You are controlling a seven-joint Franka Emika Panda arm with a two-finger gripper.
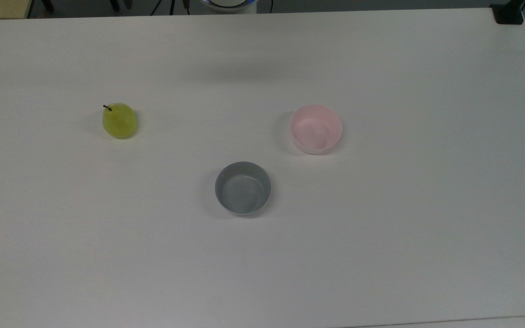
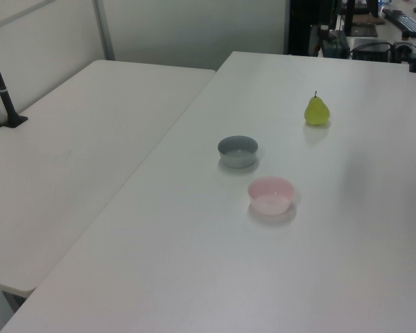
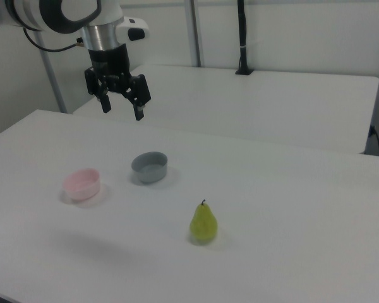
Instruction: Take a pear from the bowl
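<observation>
The yellow-green pear [image 1: 119, 120] stands upright on the bare table, at the top view's left, well apart from both bowls. It shows again in the left view [image 2: 317, 110] and in the right view [image 3: 203, 223]. The pale pink bowl [image 1: 315, 129] is empty; it also appears in the left view [image 2: 270, 195] and the right view [image 3: 82, 184]. High above the table in the right view, my gripper [image 3: 121, 107] hangs open, holding nothing, far from the pear.
A grey bowl [image 1: 243, 187] sits empty in front of the pink one. A second white table [image 2: 69, 159] adjoins at the left view's left, with a black clamp post [image 2: 5, 97]. The white tabletop [image 1: 381, 237] has wide free room.
</observation>
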